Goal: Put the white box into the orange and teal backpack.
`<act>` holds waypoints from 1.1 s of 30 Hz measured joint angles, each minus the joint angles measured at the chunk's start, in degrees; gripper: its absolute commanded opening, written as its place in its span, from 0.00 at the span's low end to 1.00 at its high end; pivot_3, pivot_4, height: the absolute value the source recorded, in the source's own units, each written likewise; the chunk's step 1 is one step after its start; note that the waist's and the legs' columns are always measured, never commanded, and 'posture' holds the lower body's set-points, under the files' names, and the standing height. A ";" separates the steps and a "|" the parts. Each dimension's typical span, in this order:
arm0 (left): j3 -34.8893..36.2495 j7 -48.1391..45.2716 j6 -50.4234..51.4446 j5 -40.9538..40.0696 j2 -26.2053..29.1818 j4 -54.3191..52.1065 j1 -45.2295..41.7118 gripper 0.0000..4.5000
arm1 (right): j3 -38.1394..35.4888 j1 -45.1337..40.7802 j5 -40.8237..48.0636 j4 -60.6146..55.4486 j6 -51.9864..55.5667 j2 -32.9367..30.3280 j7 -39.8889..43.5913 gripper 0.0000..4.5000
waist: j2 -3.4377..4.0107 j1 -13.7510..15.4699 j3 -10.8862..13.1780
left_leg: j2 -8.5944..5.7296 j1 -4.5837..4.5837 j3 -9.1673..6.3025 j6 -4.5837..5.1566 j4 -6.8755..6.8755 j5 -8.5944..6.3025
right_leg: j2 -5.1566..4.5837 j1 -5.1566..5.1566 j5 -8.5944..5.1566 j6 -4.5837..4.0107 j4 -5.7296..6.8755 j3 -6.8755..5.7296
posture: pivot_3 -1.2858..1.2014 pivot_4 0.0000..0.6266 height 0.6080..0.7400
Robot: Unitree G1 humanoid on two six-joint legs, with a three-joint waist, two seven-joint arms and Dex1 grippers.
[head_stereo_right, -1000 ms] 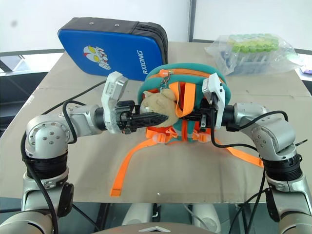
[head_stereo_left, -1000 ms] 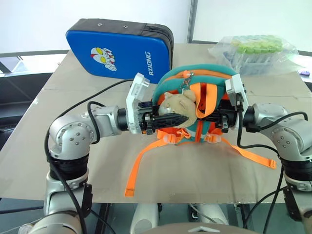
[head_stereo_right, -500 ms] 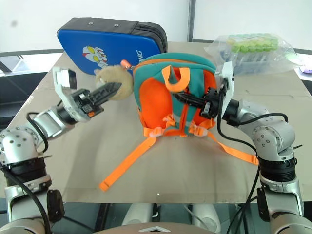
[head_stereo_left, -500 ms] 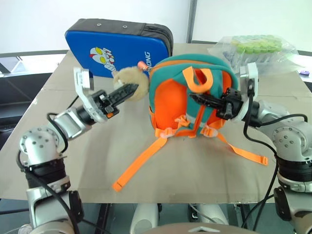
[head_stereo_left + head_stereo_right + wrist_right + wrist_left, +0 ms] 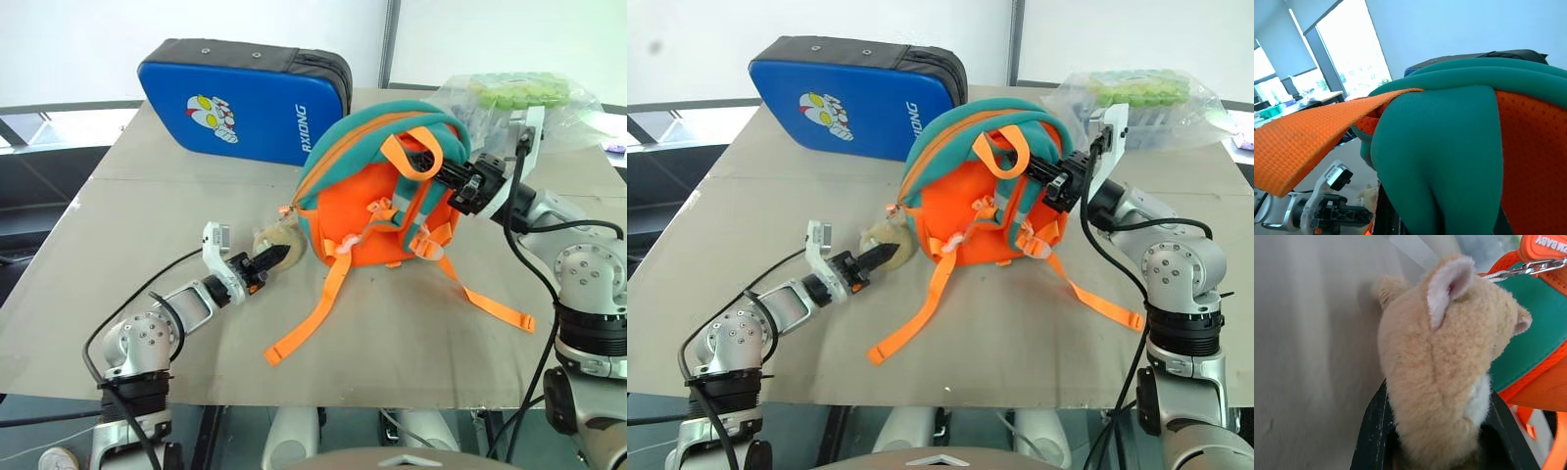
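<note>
So right now it looks like the bag-opening step: the left hand (image 5: 279,257) is pinching the tan plush toy (image 5: 1440,377) that's chained to the zipper, down on the tabletop (image 5: 118,245) at about 8 o'clock from the orange and teal backpack (image 5: 377,211). The right hand (image 5: 1050,176) is pressed together on the top of the bag around the teal padding beside the orange loop handle (image 5: 411,157), at roughly 2 o'clock, propping it up. I can't spot the white box, and can't tell if the zipper has opened enough or what's inside. My guess for next: finish the opening, then free a hand for the box. At 1 o'clock, a clear plastic bag (image 5: 514,103) holds green-capped tubes; a blue pad (image 5: 240,103) stands at 11.
</note>
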 measured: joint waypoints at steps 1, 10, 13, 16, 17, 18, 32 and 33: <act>-0.01 0.45 -0.92 0.84 -0.53 0.02 -0.66 0.11 | 0.00 0.02 -0.34 -0.05 -0.24 0.00 -0.21 0.00 | 0.00 0.05 0.00 | 0.00 0.00 0.01 0.00 0.00 0.00 | 0.00 0.00 0.00 0.00 0.00 0.01 | 0.52 0.24 1.00; -1.00 -5.47 -13.55 10.18 0.39 -2.96 -2.58 0.52 | 2.19 2.95 -12.73 -1.86 -8.24 -2.65 0.22 0.34 | 0.00 0.09 0.01 | -0.03 -0.10 0.07 0.00 -0.11 0.00 | 0.02 -0.04 0.09 0.16 -0.21 0.01 | 0.52 0.24 1.00; -1.01 -9.95 -16.77 12.41 2.49 -5.56 -1.81 0.83 | 3.41 5.91 -16.70 -3.35 -10.71 -5.65 1.86 0.63 | 0.00 0.21 0.01 | -0.01 -0.18 0.03 0.00 -0.12 0.00 | 0.01 -0.05 0.01 0.03 -0.34 -0.04 | 0.52 0.24 1.00; -1.38 -12.92 -18.68 14.45 4.69 -8.83 0.55 1.00 | 4.08 10.08 -17.99 -6.13 -11.23 -6.98 3.31 0.95 | 0.00 0.14 0.02 | 0.04 -0.20 0.03 0.00 -0.19 0.00 | 0.00 -0.06 0.02 0.05 -0.43 -0.03 | 0.52 0.24 1.00; -1.55 -13.82 -19.44 15.43 5.54 -9.89 1.69 1.00 | 4.05 11.60 -18.23 -6.99 -11.28 -7.85 3.99 1.00 | 0.01 0.14 0.02 | 0.05 -0.21 0.03 0.00 -0.21 0.00 | -0.01 -0.06 0.02 0.05 -0.46 -0.03 | 0.52 0.24 1.00; -1.55 -14.67 -20.22 16.17 6.46 -11.39 3.41 1.00 | 3.79 13.81 -18.38 -8.07 -11.36 -9.51 4.79 1.00 | 0.01 0.19 0.02 | 0.07 -0.20 0.02 0.00 -0.27 0.00 | -0.03 -0.05 0.02 0.03 -0.53 -0.04 | 0.52 0.24 1.00; 7.75 -26.49 -29.42 19.21 11.33 -18.77 27.46 1.00 | -15.57 49.47 -19.42 -13.26 -16.72 -19.16 19.23 1.00 | 0.04 0.81 0.03 | 0.20 0.27 0.41 0.00 -0.62 -0.01 | -0.16 0.10 -0.04 -0.01 -0.77 0.19 | 0.52 0.24 1.00; 8.38 -27.01 -29.54 19.18 11.45 -18.88 28.47 1.00 | -16.94 51.36 -19.43 -12.80 -17.17 -19.48 20.49 1.00 | 0.04 0.93 0.03 | 0.20 0.30 0.45 0.00 -0.65 -0.01 | -0.17 0.10 -0.05 -0.01 -0.78 0.22 | 0.52 0.24 1.00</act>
